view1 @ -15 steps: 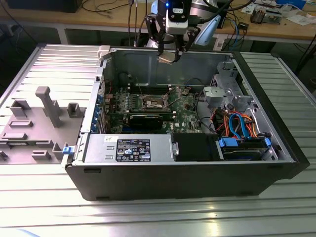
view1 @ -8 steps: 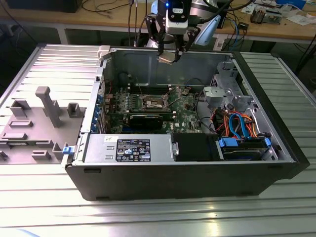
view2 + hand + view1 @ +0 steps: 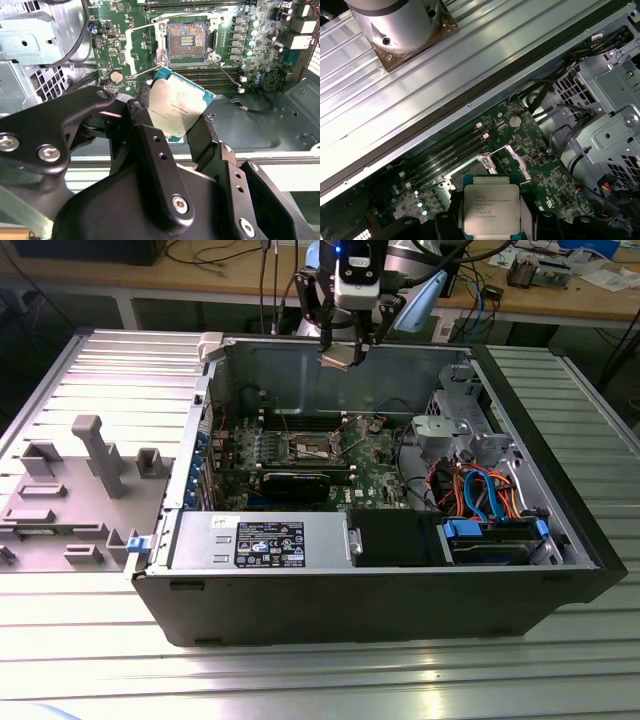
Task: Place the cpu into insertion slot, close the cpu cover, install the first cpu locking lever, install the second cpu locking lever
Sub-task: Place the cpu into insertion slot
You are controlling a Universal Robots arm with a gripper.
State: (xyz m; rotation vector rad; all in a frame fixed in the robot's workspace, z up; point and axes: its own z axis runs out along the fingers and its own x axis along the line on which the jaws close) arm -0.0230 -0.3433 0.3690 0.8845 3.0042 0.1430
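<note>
1. My gripper (image 3: 346, 348) is about half open on the cpu (image 3: 176, 107). Its fingers (image 3: 150, 142) press on two opposite edges of the chip. The dull silver top faces both wrist cameras.
2. The gripper hangs high over the open computer case (image 3: 400, 580), which sits on the ribbed tabletop (image 3: 300, 680). The cpu touches nothing but the fingers.
3. The insertion slot (image 3: 188, 41) is well below the gripper, down on the green board (image 3: 240, 30). Its dark pin middle is bare.
4. The cpu cover (image 3: 128, 50) looks folded back just beside the slot. I think the way in is open, but I am not fully sure from here.
5. The step in hand is getting the cpu into the slot, and I judge it is only at the start.
6. In both wrist views the chip's edges look turned next to the slot's edges. I would turn the wrist until they match while the gripper is high up.
7. I cannot see any corner mark on the chip, so I would check which way round it goes.
8. I would come down slowly with the chip flat. The pins are thin and could bend, so I would not push.
9. I would keep the fingers away from the folded cover and the case wall.
</note>
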